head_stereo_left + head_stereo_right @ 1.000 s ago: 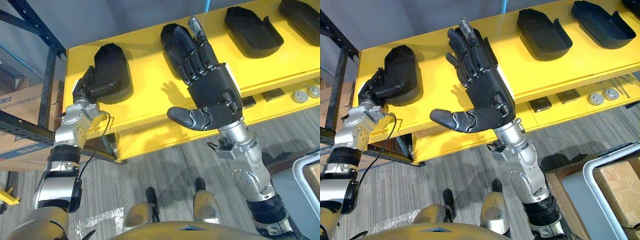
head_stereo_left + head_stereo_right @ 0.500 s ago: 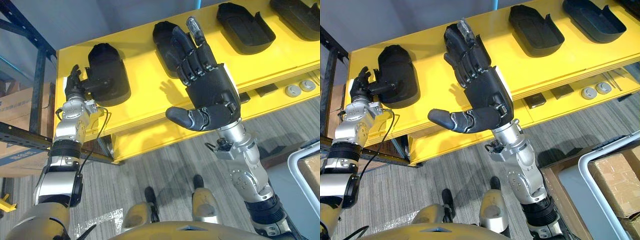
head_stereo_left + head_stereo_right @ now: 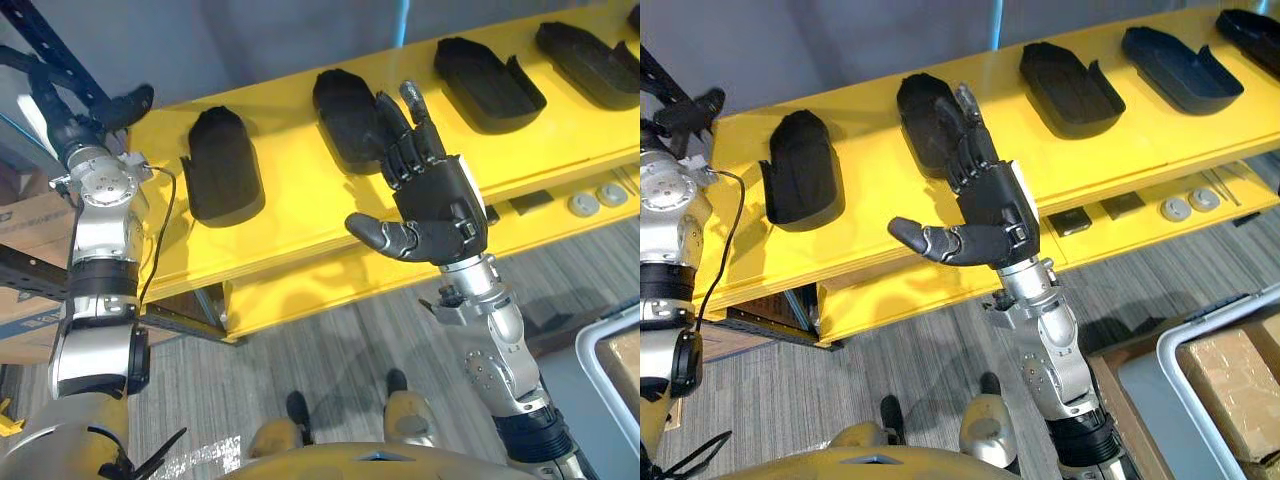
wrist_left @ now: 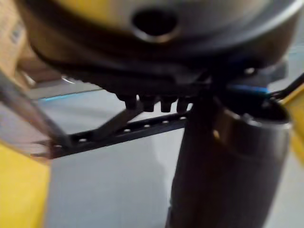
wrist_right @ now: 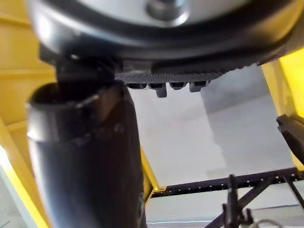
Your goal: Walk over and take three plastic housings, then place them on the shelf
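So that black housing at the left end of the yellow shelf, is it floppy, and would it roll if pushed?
Probably stiff: the left housing keeps a moulded dome without sagging. Likely light, since a similar housing further right shows as a thin hollow shell. It lies broad and flat on the shelf, so it should slide, not roll.

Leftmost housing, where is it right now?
Left eye view: the leftmost housing lies on the yellow shelf near its left end, with the left hand in the air to its left and another housing to its right.

Left robot hand [image 3: 76, 128] off housing [image 3: 224, 178] (now apart)
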`<state>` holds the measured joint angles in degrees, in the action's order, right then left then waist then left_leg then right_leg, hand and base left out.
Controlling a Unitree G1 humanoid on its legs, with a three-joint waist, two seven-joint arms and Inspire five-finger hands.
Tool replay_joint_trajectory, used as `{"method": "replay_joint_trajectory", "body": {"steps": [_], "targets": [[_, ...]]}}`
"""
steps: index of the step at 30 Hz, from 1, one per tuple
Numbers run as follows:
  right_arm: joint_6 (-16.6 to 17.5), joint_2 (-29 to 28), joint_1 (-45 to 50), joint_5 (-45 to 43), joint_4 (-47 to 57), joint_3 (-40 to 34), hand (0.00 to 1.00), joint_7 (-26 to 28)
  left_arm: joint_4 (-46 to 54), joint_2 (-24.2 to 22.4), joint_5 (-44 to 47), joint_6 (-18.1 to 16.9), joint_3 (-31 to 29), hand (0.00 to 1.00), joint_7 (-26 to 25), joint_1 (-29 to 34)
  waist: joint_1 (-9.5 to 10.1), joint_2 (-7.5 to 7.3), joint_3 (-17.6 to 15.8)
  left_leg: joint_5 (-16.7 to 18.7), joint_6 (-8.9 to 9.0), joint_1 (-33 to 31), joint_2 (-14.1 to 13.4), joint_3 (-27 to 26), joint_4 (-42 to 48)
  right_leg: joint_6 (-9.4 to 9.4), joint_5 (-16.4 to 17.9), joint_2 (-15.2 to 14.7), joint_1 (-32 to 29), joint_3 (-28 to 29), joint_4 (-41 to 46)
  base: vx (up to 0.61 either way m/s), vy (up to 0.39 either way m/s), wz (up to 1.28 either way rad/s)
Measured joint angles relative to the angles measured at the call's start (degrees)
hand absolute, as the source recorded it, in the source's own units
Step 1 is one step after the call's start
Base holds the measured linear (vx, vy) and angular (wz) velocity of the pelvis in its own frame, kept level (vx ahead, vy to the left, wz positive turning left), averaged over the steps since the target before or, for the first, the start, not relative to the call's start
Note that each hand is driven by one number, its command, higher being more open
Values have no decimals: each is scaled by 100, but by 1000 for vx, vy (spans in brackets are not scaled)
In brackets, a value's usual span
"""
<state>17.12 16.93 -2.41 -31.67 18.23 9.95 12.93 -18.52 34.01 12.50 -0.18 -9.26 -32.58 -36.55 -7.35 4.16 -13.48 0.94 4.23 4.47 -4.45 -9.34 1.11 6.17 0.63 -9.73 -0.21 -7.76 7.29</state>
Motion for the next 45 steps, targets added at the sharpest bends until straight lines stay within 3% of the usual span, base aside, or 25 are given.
{"method": "replay_joint_trajectory", "body": {"steps": [4, 6, 7, 9, 10, 16, 23, 26, 28, 33, 40, 45], "targets": [[-14, -5, 4, 606, -125, -347, 100, -564, 2074, -548, -470, -894, -363, 100, -46, 1218, 115, 17, 234, 1, 1, 73, 2, 118, -51, 2, -1, -6, 205, -160, -152, 32, -5, 16], [-14, -48, 65, 861, -235, -552, 100, -875, 3184, -1044, -666, -1344, -430, 100, -12, 2061, 170, 24, 328, 2, 3, 118, -1, 219, -55, 2, -1, -9, 352, -276, -229, 19, -12, 28], [-12, -142, 213, 903, -239, -759, 100, -1125, 3988, -1598, -829, -1652, -421, 100, 82, 2845, 263, 51, 435, 3, 4, 117, -1, 294, -60, 11, -6, -6, 424, -355, -286, 13, -17, 25], [-13, -239, 361, 894, -246, -1003, 100, -1312, 4508, -2133, -848, -2021, -409, 100, 301, 3689, 354, 76, 513, -2, 12, 123, 1, 408, -59, 15, -9, -4, 541, -478, -356, -6, -20, 27], [-160, -662, 649, 1068, -233, -1429, 100, -1609, 4787, -2961, 370, -2503, -46, 100, 1718, 5209, 576, -284, 837, -67, 41, 10, -20, 467, -127, 2, -146, 48, 633, -612, -623, -15, -11, 14], [-160, -663, 724, 1068, -223, -1425, 100, -1610, 4787, -2969, 424, -2503, -35, 100, 1793, 5240, 583, -315, 815, -67, 41, -2, -21, 476, -93, 3, -147, 47, 634, -615, -619, 0, 0, 0], [-90, -907, 1508, 905, -145, -1196, 100, -1645, 4784, -2992, 1039, -2386, 276, 100, 2634, 5874, 621, -393, 569, 3, -2, -45, -13, 465, -31, -32, -118, 37, 621, -630, -635, 0, 0, 0], [21, -905, 1735, 872, -146, -839, 100, -1679, 4670, -2963, 1286, -2047, 638, 100, 3372, 5972, 668, -376, 552, 3, -13, -178, -7, 464, 15, -6, -139, 25, 514, -648, -633, 1, 1, 1], [72, -893, 1730, 893, -146, -684, 100, -1703, 4511, -2910, 1473, -1556, 941, 100, 4119, 5963, 695, -351, 533, 16, 12, -203, -4, 456, 77, 7, -148, 14, 507, -658, -630, 0, 0, 0], [88, -813, 1631, 880, -147, -675, 100, -1724, 4135, -2626, 1815, -819, 1415, 100, 4743, 5960, 690, -349, 531, 46, 25, -210, -7, 447, 92, 13, -149, 9, 506, -678, -632, 34, 3, 1], [88, -584, 1486, 882, -151, -672, 100, -1644, 3975, -2437, 2368, -435, 1563, 100, 4844, 5965, 705, -352, 529, 129, 18, -211, -19, 413, 174, 16, -142, -18, 536, -651, -632, 3, 1, 0], [85, -584, 1492, 881, -151, -640, 100, -1588, 3919, -2433, 2361, -348, 1589, 100, 4515, 5967, 696, -352, 530, 130, 18, -206, -22, 397, 169, 17, -142, -19, 538, -639, -631, 0, 0, 0]]}}
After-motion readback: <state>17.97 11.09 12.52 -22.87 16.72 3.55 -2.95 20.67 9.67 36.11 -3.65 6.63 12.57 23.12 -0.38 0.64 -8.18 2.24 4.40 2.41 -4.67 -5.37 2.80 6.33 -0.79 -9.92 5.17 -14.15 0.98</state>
